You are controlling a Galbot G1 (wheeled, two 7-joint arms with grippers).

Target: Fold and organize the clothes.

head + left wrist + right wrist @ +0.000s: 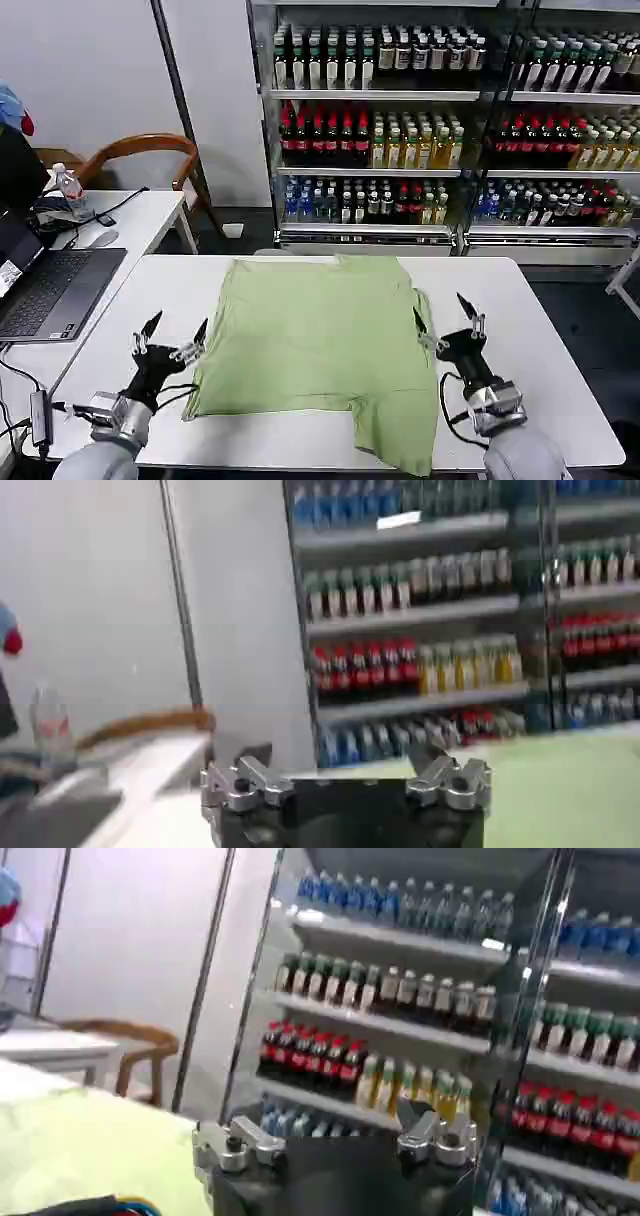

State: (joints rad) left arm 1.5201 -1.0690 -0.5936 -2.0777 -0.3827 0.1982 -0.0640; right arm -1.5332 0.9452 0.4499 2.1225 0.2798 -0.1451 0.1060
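The shirt (320,350) lies face down at the middle of the table (540,330), partly folded, its near right part hanging over the near edge. My left gripper (172,338) and right gripper (444,318) flank it, jaws wide, holding nothing. Further folds remain.

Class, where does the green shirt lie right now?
In the head view, the green shirt lies mid-table, between the left gripper and right gripper.

White wall (100,70), bottle-stocked shelves (400,95), wooden chair (140,150).
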